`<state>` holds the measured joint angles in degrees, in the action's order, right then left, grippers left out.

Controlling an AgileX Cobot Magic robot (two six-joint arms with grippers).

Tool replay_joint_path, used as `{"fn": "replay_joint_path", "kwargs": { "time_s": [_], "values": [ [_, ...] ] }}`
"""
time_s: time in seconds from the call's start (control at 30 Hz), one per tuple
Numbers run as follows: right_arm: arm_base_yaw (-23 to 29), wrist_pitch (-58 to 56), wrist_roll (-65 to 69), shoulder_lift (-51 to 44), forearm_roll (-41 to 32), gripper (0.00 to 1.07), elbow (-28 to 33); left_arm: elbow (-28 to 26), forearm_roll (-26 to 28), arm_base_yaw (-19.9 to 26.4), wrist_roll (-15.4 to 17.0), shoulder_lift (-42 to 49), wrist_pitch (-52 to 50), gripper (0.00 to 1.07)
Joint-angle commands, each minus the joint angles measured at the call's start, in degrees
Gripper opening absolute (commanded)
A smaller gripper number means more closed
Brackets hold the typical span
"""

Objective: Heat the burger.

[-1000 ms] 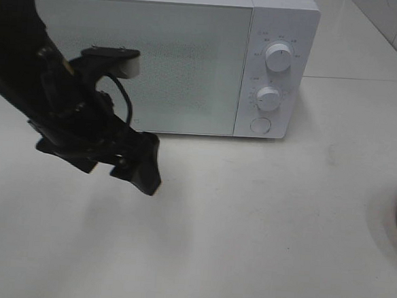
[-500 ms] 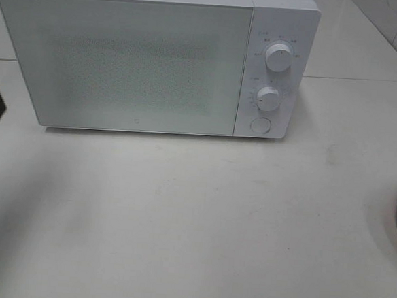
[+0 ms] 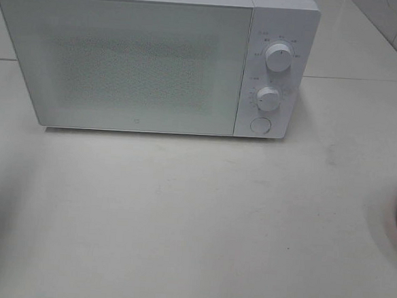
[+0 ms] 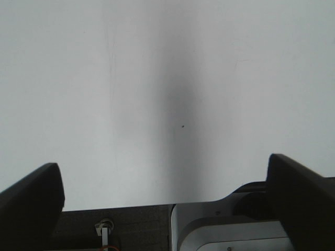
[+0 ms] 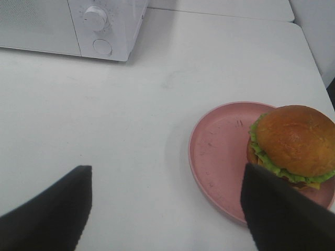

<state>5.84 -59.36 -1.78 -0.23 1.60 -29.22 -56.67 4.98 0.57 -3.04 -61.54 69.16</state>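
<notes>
Nearest, right gripper (image 5: 165, 209) hangs with jaws spread wide and empty over bare table (image 5: 104, 130), short of the pink plate (image 5: 220, 151); the burger (image 5: 293, 144) sits on that plate's far-right part, well apart from the microwave (image 3: 157, 57). Left gripper (image 4: 165, 193) likewise gapes wide, holding nothing, only plain table under it. Beyond the plate, microwave door shut, two dials (image 3: 278, 58) above a round button (image 3: 259, 124).
</notes>
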Motion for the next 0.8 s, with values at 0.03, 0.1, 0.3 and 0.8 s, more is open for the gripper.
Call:
{"fn": "replay_joint_path", "kwargs": {
  "time_s": [0.03,0.1,0.3,0.8],
  "values": [
    [-0.4,0.4,-0.9,-1.5,0.3,0.76,0.2,6.8,-1.4,0.2,1.1,8.0,-2.5,1.01],
    [-0.4,0.4,-0.9,-1.5,0.3,0.76,0.2,8.7,-1.5,0.2,1.1,9.6,-4.1,1.01],
    [-0.4,0.4,-0.9,-1.5,0.3,0.76,0.2,20.9,-1.5,0.2,0.2,22.4,-14.2,1.01],
    [-0.4,0.4,-0.9,-1.5,0.3,0.76,0.2,26.7,0.8,0.2,-2.8,40.4,-12.4,1.01]
  ]
}}
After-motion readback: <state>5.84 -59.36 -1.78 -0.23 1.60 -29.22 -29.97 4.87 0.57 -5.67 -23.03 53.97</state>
